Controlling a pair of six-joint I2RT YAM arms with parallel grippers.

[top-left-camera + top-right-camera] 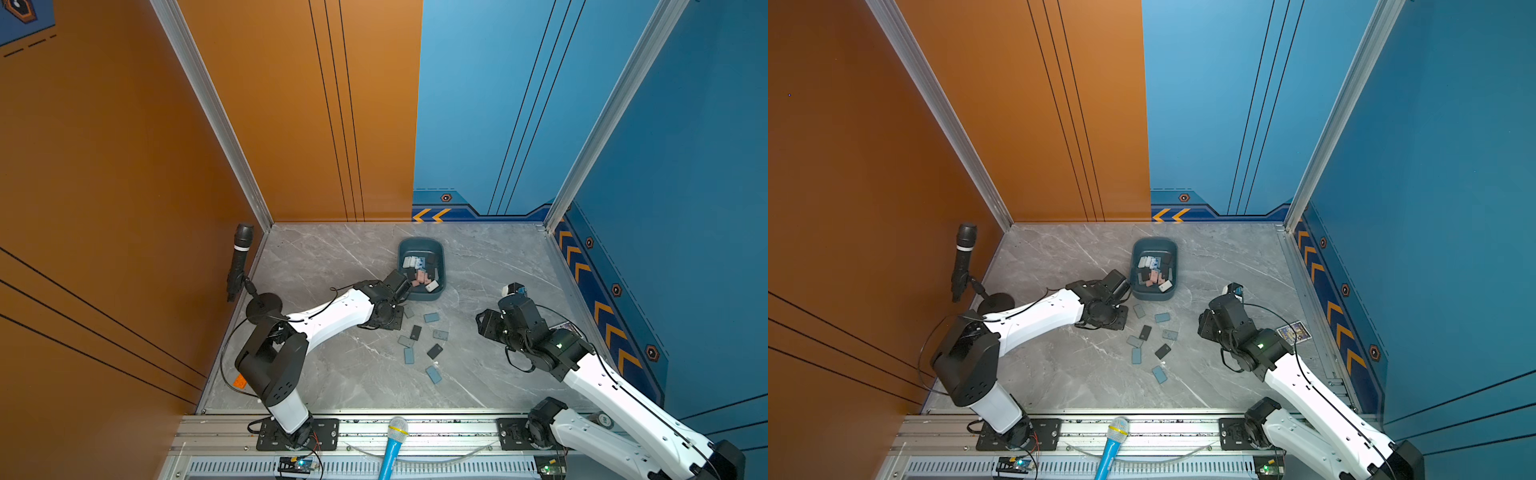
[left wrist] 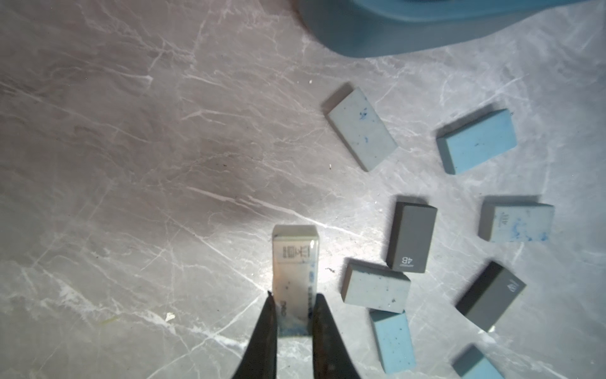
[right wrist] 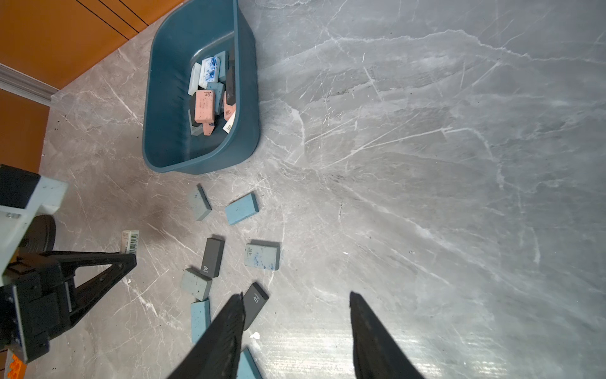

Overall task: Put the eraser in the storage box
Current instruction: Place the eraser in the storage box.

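Left jaws are clamped on the tail end of a white sleeved eraser [image 2: 295, 259]. It sits outside the storage box [image 3: 249, 98], near the box corner closest to the left arm, and hasn't crossed the rim. Right jaws are spread, holding nothing, and hang well off the box on its near side.

Risks, as I read it:
- The grip is only on the last bit of the eraser and most of it sticks out past the tips. The sleeve looks glossy, so it could pivot or slip out on the way in.
- If that protruding end comes in low, it could clip the box wall and shove the box or knock the eraser free.
- Letting go short of the rim would drop it among the loose erasers [image 3: 262, 256] by the box.

Can't see:
- In both top views the left wrist covers the held eraser and, in the top left one, that box corner.
- Exact clearance over the surface isn't readable.
- The left wrist view shows only a blurred strip of box wall.
- The pile inside the box hides its lower erasers.
- A right jaw tip covers part of a dark eraser [image 3: 257, 300].
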